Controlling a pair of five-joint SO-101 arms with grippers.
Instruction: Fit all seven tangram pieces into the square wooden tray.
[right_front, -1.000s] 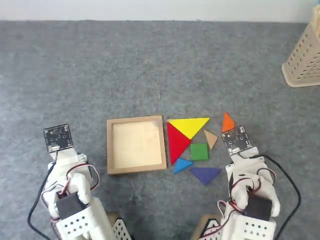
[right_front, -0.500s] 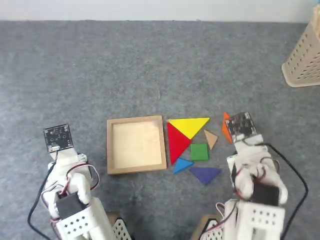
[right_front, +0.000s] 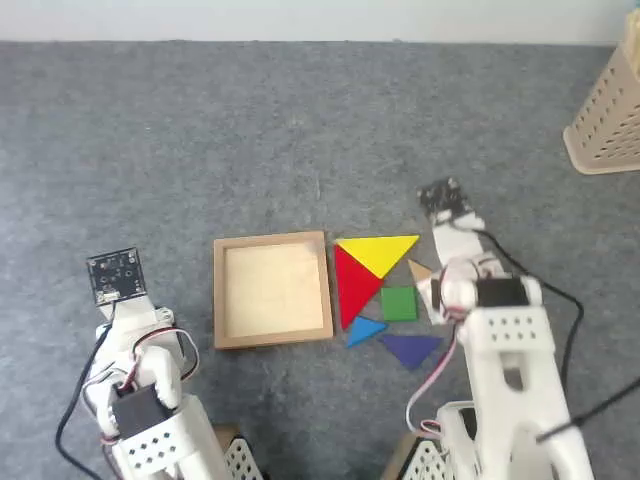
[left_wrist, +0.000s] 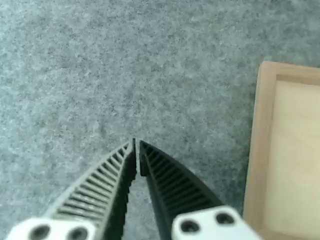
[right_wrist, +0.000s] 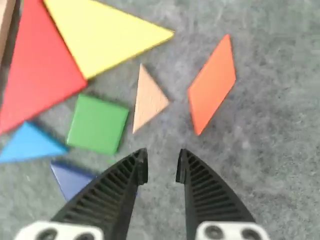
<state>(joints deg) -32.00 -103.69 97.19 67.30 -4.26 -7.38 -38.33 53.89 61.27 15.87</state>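
Your right arm has swung forward over the loose pieces.
Your right gripper (right_wrist: 161, 159) now hangs slightly parted and empty, near the orange parallelogram piece (right_wrist: 212, 82) and the small pale wooden triangle (right_wrist: 147, 100); your left gripper (left_wrist: 136, 146) stays almost closed, holding nothing, beside the square wooden tray (right_front: 270, 240); all seven pieces lie outside it, so a first pick looks close.

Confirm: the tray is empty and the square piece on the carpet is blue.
Wrong colour: the square piece is green, as the right wrist view shows. The tray is empty, and the square lies on the carpet.
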